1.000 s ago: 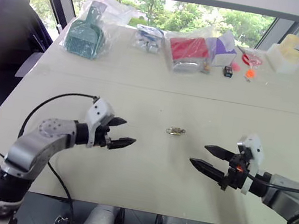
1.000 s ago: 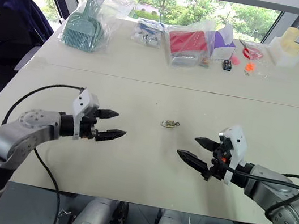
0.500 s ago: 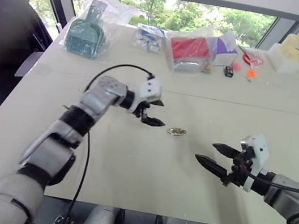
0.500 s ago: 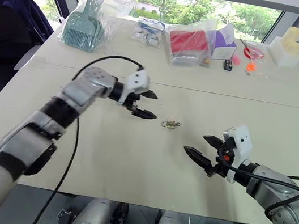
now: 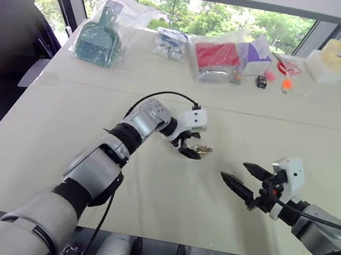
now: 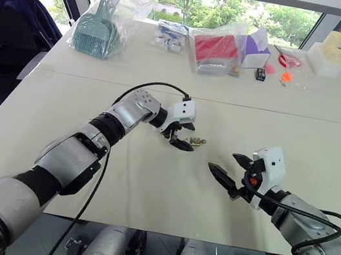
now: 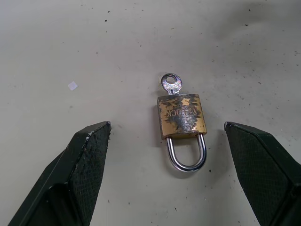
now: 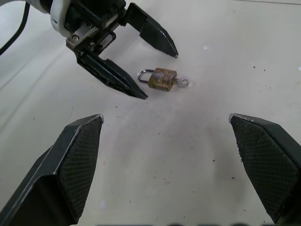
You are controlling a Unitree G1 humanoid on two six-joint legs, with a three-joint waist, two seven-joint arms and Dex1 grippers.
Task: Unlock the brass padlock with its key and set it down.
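Left gripper [image 5: 191,145] swung in; fingers apart, straddling brass padlock [image 7: 181,116], key [image 7: 171,83] at twelve o'clock, shackle toward wrist. Right gripper [image 5: 247,176] apart too, farther.

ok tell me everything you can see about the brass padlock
The brass padlock is a small brass-gold block, its face worn and blotchy with stamped lettering, and it has a shiny silvery shackle that looks closed. A silvery key sticks out of the end opposite the shackle. It lies flat on the pale table, near the middle. The left hand is open, its fingers to either side of the lock, not touching it. The right hand is open too, off to the side.
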